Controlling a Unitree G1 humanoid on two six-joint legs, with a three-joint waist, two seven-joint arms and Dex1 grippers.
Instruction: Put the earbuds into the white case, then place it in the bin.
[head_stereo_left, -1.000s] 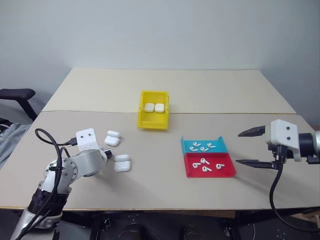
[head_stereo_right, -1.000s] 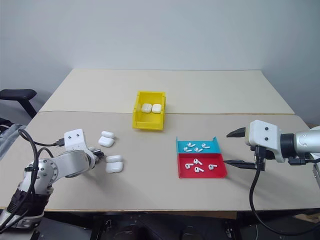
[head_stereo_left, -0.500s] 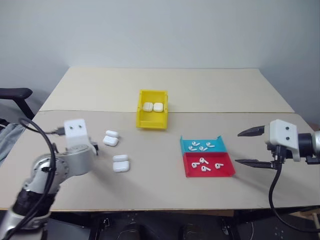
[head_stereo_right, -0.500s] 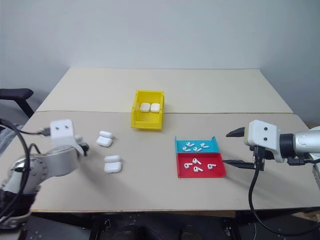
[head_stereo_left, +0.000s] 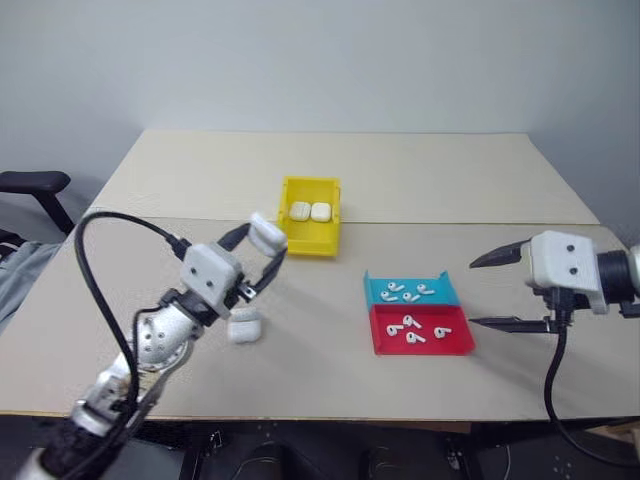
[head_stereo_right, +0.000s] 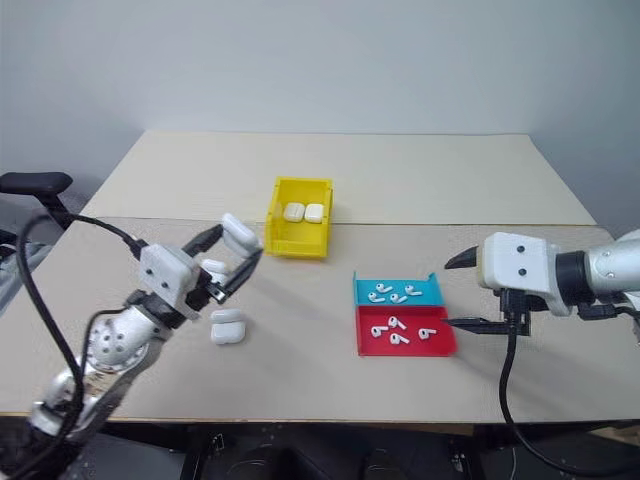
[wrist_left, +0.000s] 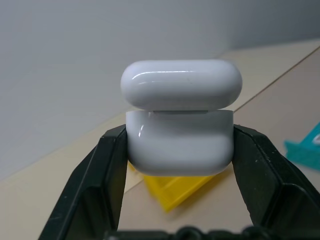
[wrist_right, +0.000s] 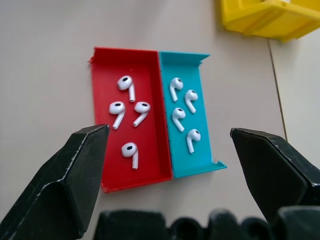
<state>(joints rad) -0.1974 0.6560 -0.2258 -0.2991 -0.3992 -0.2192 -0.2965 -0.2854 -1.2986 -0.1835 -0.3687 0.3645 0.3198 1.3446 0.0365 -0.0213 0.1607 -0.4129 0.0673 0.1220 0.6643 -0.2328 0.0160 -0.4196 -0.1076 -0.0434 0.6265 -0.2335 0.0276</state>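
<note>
My left gripper (head_stereo_left: 256, 247) is shut on a white case (head_stereo_left: 266, 237), held up above the table just left of the yellow bin (head_stereo_left: 306, 244). In the left wrist view the case (wrist_left: 181, 140) sits upright between both black fingers (wrist_left: 110, 170), lid on top, with a thin seam under it. The earbuds lie loose in a red tray (head_stereo_left: 455, 345) and a blue tray (head_stereo_left: 440, 281), several in each. My right gripper (head_stereo_left: 478, 292) hangs open to the right of the trays. In its wrist view it (wrist_right: 167, 131) is over the earbuds (wrist_right: 131, 112), touching nothing.
Two white cases (head_stereo_left: 310, 211) lie inside the yellow bin. Another case (head_stereo_left: 244, 326) rests on the table below my left gripper, and one more (head_stereo_right: 212, 268) shows behind that hand. A seam crosses the table behind the bin. A black chair arm (head_stereo_left: 30, 182) stands at far left.
My left arm has risen from the table and swung right towards the bin. Its wrist has turned so the held case now shows between the fingers. The right gripper has barely moved.
</note>
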